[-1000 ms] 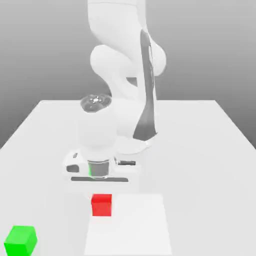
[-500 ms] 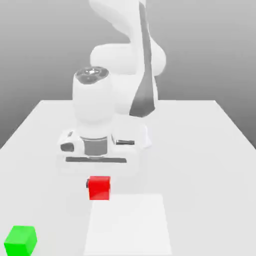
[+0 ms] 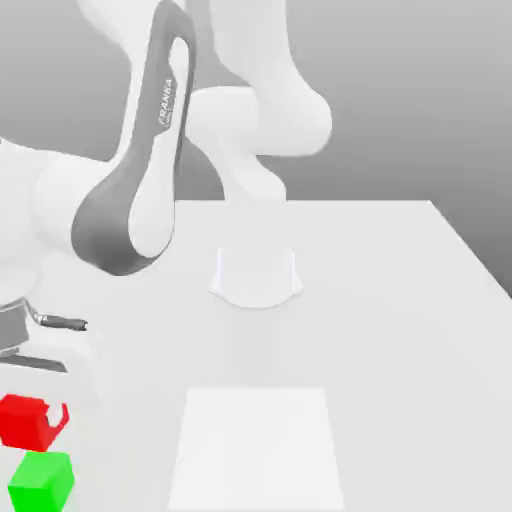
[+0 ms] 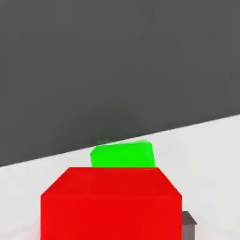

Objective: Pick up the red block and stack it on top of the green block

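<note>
Your tool (image 3: 35, 420) is closed on the red block (image 3: 24, 421) and holds it clear of the worktop (image 3: 400, 300) — the jaws are narrowed to the block's width, gripping it on two opposite sides. In the exterior view the red block hangs just above the green block (image 3: 42, 481), a little toward that view's left of it, with a thin gap between the two; they are not touching. The green block sits on the worktop near its front corner on the exterior view's left, beside a paler square patch (image 3: 256, 448) on the surface.

From the hand view you see the red block (image 4: 111, 204) close up in the grip, the green block (image 4: 122, 155) just past it, and one dark fingertip (image 4: 188, 224) at the red block's side.
</note>
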Robot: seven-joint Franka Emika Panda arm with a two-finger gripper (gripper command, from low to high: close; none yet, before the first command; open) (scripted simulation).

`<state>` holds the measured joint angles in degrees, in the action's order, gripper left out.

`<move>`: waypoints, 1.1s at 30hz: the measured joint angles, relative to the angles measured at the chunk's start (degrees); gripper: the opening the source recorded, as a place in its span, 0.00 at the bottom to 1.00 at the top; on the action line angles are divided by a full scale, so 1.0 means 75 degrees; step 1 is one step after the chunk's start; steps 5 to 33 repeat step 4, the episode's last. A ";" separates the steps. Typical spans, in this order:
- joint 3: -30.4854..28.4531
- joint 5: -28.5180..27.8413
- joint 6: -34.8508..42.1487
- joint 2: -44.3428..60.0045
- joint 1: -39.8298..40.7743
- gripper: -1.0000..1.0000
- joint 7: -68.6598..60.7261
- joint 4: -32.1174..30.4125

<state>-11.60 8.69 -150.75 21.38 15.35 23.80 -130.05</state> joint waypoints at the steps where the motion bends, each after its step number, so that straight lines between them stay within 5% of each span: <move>1: 0.0046 0.0073 -0.0145 0.0166 0.0038 1.00 -0.0053 0.0016; 33: 0.0046 0.0073 -0.0145 0.0166 0.0038 1.00 -0.0053 0.0016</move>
